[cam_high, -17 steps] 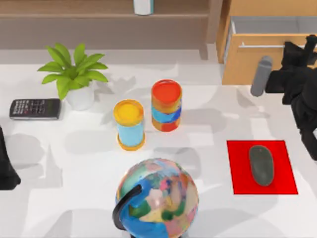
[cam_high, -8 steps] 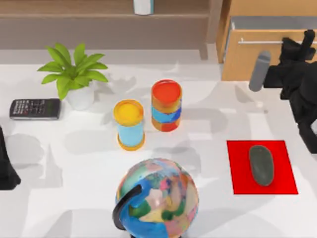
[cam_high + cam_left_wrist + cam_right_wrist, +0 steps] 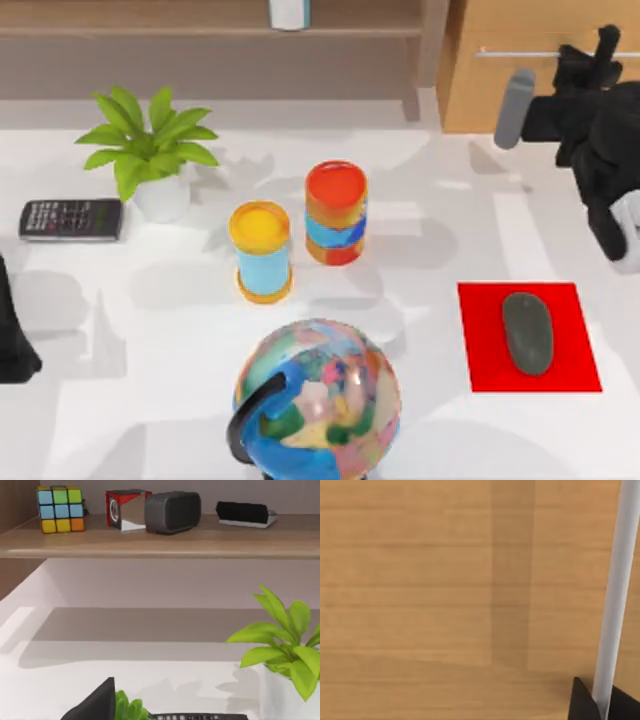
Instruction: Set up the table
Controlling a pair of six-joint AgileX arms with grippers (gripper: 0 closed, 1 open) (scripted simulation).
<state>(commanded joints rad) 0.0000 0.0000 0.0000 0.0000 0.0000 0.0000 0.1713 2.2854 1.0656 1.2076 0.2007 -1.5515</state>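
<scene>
Drawer (image 3: 530, 60) pushed shut, right gripper (image 3: 590, 62) on its handle (image 3: 616, 595)

The right arm (image 3: 600, 150) was matte black and blocky, with a grey cylindrical part (image 3: 513, 108) at its side and a pale grey patch lower down. The left arm (image 3: 12, 335) was a plain black bulk.

Drawer (image 3: 540, 70) now shut by right end effector (image 3: 590, 62).

Globe (image 3: 318, 398) front centre; two cans behind; plant (image 3: 148, 145), calculator (image 3: 71, 219) left.
</scene>
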